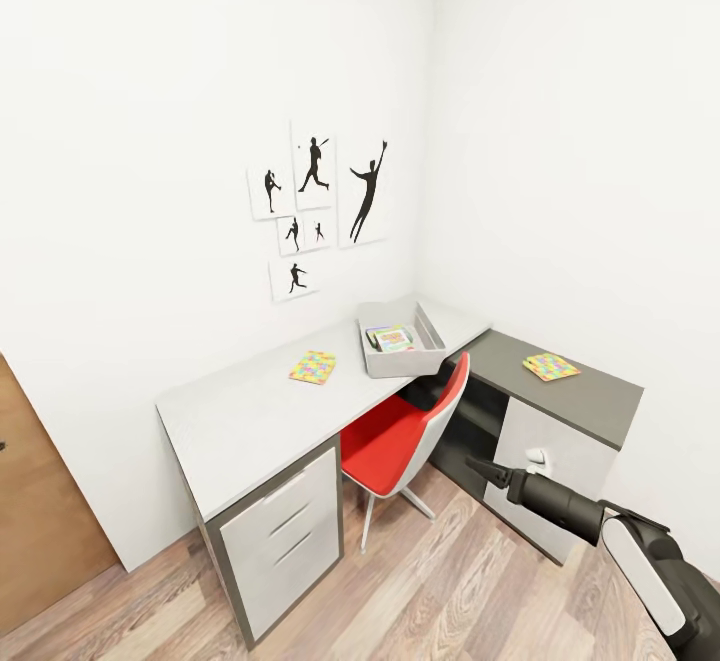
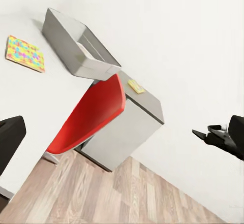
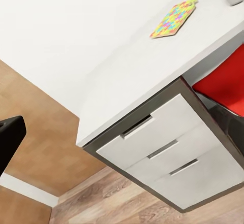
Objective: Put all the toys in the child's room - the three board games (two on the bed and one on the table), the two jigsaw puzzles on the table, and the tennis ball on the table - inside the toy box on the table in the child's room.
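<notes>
Jaws: right gripper (image 1: 478, 465) looks open, holding nothing, low by the dark desk's cabinet; left gripper wide open, a dark finger at each side of the left wrist view. Left to right on the table (image 1: 250, 421): bare matte pale top over a white three-drawer cabinet (image 1: 285, 531), then a puzzle (image 1: 313, 367) lying flat, thin square, speckled yellow/pink/blue/green, then the toy box (image 1: 402, 359), grey, thick sloping walls, rounded corners, at least one printed game box (image 1: 390, 339) already lying inside. Red chair (image 1: 400, 436) tucked under, glossy shell, just below the box. Further right, second puzzle (image 1: 551, 367) flat on the dark grey desk (image 1: 590, 396). Both puzzles up and ahead of the right gripper, well apart from it; right-hand puzzle nearer that arm, so probably first pick. No real long axis on either square; thin and flush to the surface, likely awkward to get fingers under. Tennis ball not spotted.
</notes>
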Available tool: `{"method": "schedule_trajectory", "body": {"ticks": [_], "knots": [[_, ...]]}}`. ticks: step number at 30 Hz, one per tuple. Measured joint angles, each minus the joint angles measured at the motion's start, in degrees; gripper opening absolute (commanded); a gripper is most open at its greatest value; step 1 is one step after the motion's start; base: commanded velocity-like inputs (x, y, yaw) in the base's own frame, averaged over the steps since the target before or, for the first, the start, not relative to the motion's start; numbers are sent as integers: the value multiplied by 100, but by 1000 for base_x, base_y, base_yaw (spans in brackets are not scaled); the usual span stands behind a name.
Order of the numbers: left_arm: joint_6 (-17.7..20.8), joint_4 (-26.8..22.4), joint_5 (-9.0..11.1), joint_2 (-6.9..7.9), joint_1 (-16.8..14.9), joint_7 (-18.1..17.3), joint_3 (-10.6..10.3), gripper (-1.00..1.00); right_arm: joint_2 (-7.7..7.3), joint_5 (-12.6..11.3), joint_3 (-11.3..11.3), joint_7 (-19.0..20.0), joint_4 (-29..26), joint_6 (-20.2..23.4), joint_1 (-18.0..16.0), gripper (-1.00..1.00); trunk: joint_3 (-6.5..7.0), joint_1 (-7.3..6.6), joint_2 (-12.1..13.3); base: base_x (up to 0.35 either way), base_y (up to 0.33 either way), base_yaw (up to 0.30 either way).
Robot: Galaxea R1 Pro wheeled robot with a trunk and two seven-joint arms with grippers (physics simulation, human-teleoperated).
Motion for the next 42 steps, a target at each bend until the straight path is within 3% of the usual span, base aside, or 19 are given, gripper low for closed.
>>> {"method": "schedule_trajectory", "body": {"ticks": [3, 5, 7, 10, 15, 17, 20, 22, 28, 34, 42], "knots": [[101, -179, -40, -257, 0, 0, 30, 100, 2, 0, 0, -2, 3, -13, 2, 100, 0, 0, 0, 0, 0, 0], [151, -258, -102, -441, -3, 297, 37, 100, 5, 0, -1, -9, 2, -24, -2, 100, 0, 0, 0, 0, 0, 0], [260, -403, -128, -584, -7, 852, 43, 100, 7, 1, 0, -27, 2, -34, -2, 100, 0, 0, 0, 0, 0, 0], [721, -904, -145, -801, -9, 1906, 68, 100, 12, 3, 4, -42, 1, -47, -1, 100, 0, 0, 0, 0, 0, 0], [1321, -1525, -191, -1190, -11, 3073, 68, 100, 16, 1, 1, -53, 3, -51, -2, 100, 2, 0, 0, 0, 0, -10], [1568, -1848, -186, -1451, -23, 3995, 80, 100, 38, 3, -2, -55, 6, -53, -2, 100, 7, 0, 0, 0, 0, -100], [1683, -2160, -137, -1598, -33, 4801, 121, 100, 98, -1, -18, -53, 6, -53, -1, 100, 21, 0, -2, 0, 0, -152], [1715, -2340, -108, -1658, -37, 5103, 167, 100, 121, -8, -60, -57, 6, -53, 1, 100, 32, 0, -3, 0, 0, -187], [1735, -2585, -85, -1744, -40, 5247, 257, 100, 147, -15, -193, -62, 6, -50, 0, 100, 67, 0, -6, 0, 0, -203], [1732, -2641, -82, -1759, -42, 5153, 514, 100, 165, 4, -209, -67, 6, -55, -4, 100, 104, 2, -9, -13, 0, -210], [1720, -2649, -82, -1769, -42, 5136, 568, 100, 170, 9, -217, -67, 42, -56, -4, 100, 157, 3, -11, -129, 0, -211]]}}
